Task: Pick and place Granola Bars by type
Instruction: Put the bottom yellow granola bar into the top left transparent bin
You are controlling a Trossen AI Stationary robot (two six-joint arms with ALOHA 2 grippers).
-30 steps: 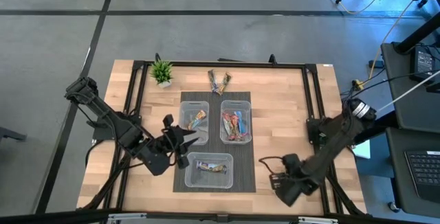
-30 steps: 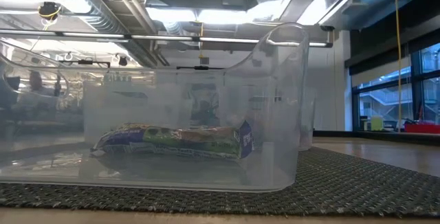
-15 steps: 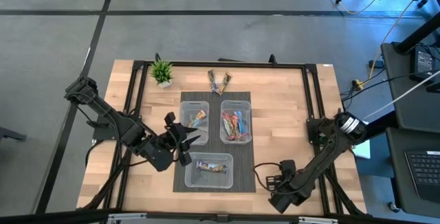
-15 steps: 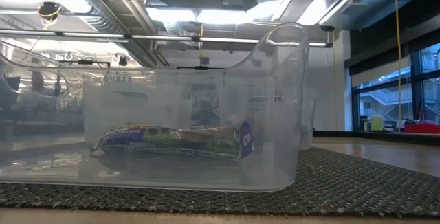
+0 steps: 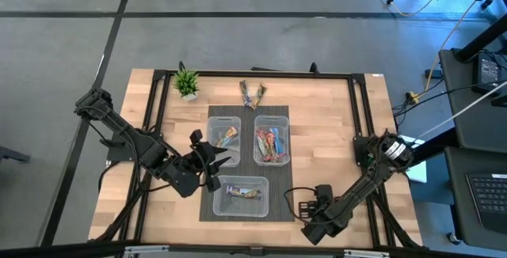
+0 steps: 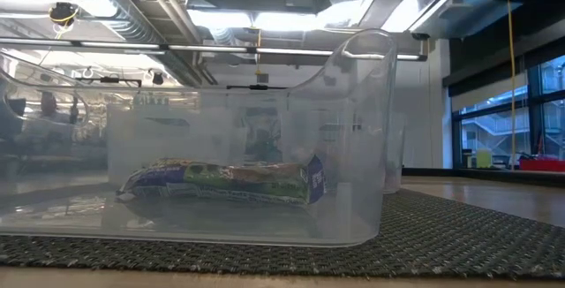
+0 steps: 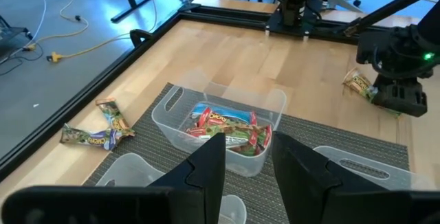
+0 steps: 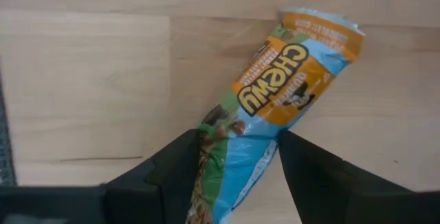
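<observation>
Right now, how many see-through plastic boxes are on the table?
3, all on the dark mat: one at the back left, one at the back right and one at the front.

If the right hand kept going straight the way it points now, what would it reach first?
The orange-and-blue Chewy granola bar on the bare wood. The right hand has open fingers either side of the bar's near end, so it would likely meet the wrapper first, then the table; depth is uncertain.
</observation>
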